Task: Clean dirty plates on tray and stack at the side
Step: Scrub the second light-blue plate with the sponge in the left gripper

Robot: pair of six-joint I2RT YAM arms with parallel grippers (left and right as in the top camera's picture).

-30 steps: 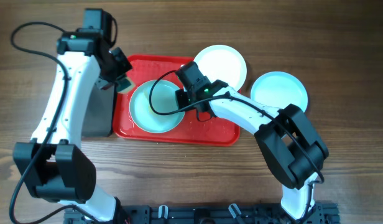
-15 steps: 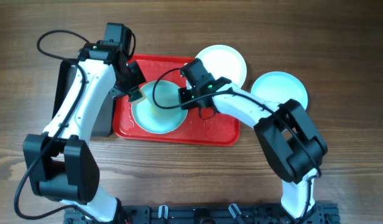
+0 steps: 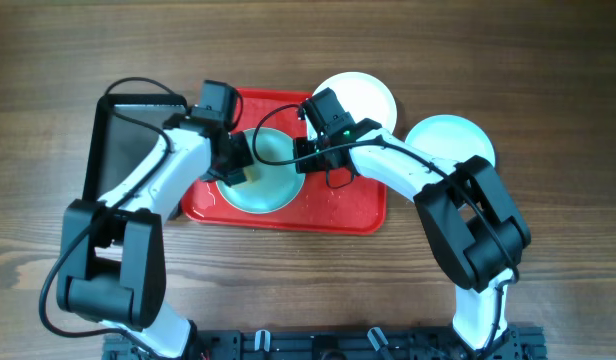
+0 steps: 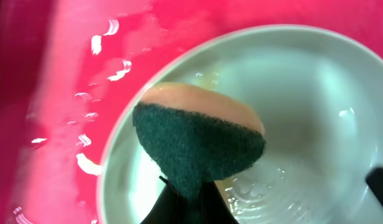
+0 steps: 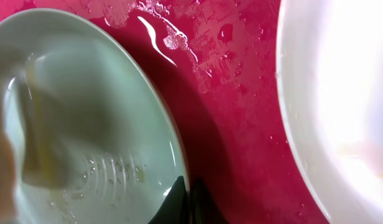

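**Overhead, with both wrist views.** A brown wood-grain worktop (image 3: 308, 50) fills the field; nothing of the room beyond it is seen. The red tray (image 3: 338, 205) lies at the centre. Its floor is wet, and beads and streaks of water are seen in both wrist views.

A turquoise plate (image 3: 273, 185) sits on the left half of the tray, with water pooled in its well. A white plate (image 3: 363, 100) is found at 1 o'clock from the tray, overlapping its far right corner. Whether that plate rests on the rim or only beside it cannot be settled from these views. A second turquoise plate (image 3: 453, 140) lies on the bare wood at 3 o'clock, apart from the tray. A black tray (image 3: 118, 140) is placed at 9 o'clock, alongside the red one.

The left end effector (image 3: 236, 168) is pressed together on a sponge (image 4: 201, 140) with a green scouring face and an orange body, held over the turquoise plate's left side. The right end effector (image 5: 186, 199) is pinched on that plate's rim at 3 o'clock.
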